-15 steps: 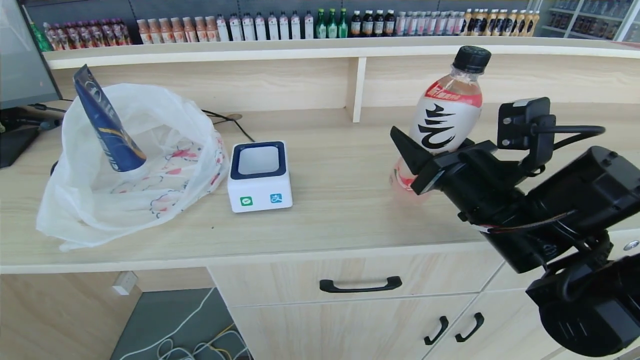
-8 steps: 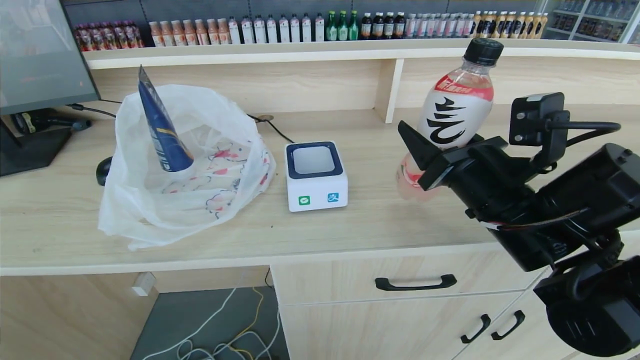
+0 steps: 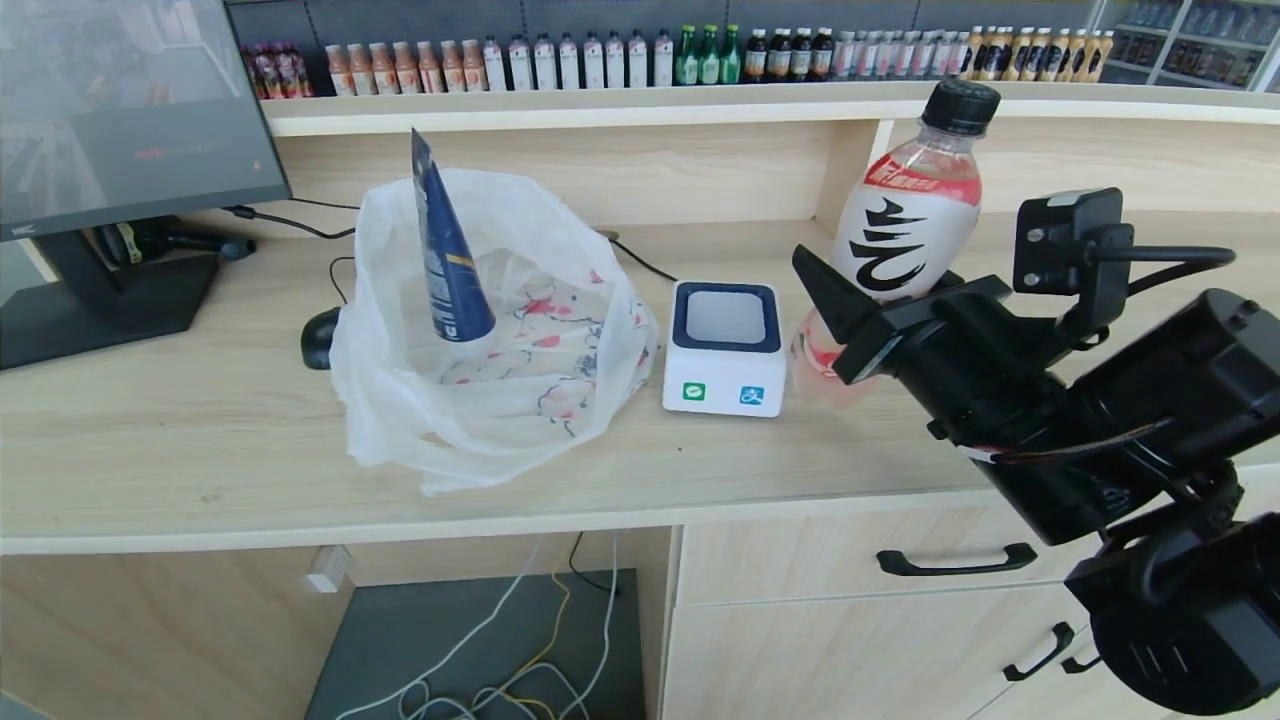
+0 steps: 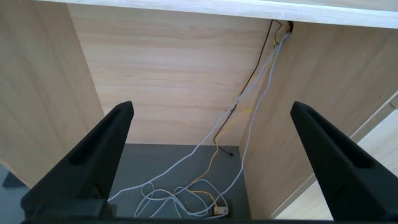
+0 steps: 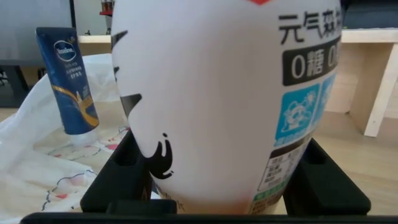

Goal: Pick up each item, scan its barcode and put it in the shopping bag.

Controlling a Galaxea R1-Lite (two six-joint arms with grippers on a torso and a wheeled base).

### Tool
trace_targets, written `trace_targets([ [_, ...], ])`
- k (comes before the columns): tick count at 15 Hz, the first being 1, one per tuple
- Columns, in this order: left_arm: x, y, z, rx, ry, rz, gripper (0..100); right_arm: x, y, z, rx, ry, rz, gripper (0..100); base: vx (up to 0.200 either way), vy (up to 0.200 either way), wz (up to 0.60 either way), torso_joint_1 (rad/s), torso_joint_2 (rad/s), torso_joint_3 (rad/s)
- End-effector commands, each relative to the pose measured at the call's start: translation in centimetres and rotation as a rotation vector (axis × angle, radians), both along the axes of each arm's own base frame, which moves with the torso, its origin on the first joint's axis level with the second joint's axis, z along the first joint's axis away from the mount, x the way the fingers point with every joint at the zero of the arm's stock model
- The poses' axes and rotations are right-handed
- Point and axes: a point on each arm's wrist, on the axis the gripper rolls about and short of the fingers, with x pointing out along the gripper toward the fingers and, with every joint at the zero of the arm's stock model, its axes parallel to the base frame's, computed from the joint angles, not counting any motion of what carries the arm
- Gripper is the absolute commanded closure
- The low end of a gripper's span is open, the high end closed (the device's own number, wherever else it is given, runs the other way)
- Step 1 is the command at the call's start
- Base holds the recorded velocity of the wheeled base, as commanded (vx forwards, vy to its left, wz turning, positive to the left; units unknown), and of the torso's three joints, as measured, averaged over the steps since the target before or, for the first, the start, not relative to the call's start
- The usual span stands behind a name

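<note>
Right, the right gripper has its jaws closed around the lower half of the bottle, black cap up and leaning a touch back toward the shelf. In the right wrist view the white label of the bottle sits snug between the two dark fingers. Its pink bottom end hangs low, just beside the right side of the scanner; whether it clears the surface I can't tell from here.

That scanner, a small white box with a dark-framed window facing up, sits squarely between the bottle and the shopping bag. The bag slumps open on the surface, its near side touching or almost touching the scanner's left side. Inside stands a blue tube, cap down and crimped end poking above the bag's rim.

Left of the bag lies a black mouse, and beyond it a monitor on its stand. A cable runs along the back of the surface behind the bag. Up behind, a shelf carries a long row of drinks.

The left gripper hangs below the surface with its jaws spread wide and nothing between them — just loose wires on the floor beyond. Drawers with a black handle sit under the right arm.
</note>
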Motion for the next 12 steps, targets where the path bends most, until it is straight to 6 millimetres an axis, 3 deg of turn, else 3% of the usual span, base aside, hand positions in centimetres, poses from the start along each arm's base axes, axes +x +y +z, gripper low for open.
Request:
trace_targets([
  [1,0.0,0.0,0.0,0.0,0.0,0.001,0,-0.3,0.0,0.3,0.006,-0.011,0.006,100,0.0,0.0,0.0,0.0,0.0,0.0],
  [6,0.0,0.0,0.0,0.0,0.001,0.001,0,-0.4,0.0,0.6,0.008,-0.022,0.005,100,0.0,0.0,0.0,0.0,0.0,0.0],
  [9,0.0,0.0,0.0,0.0,0.0,0.001,0,-1.1,-0.4,2.3,0.039,-0.075,0.006,100,0.0,0.0,0.0,0.0,0.0,0.0],
  [12,0.0,0.0,0.0,0.0,0.0,0.001,0,-0.5,1.3,6.2,0.066,-0.111,0.023,100,0.0,0.0,0.0,0.0,0.0,0.0],
])
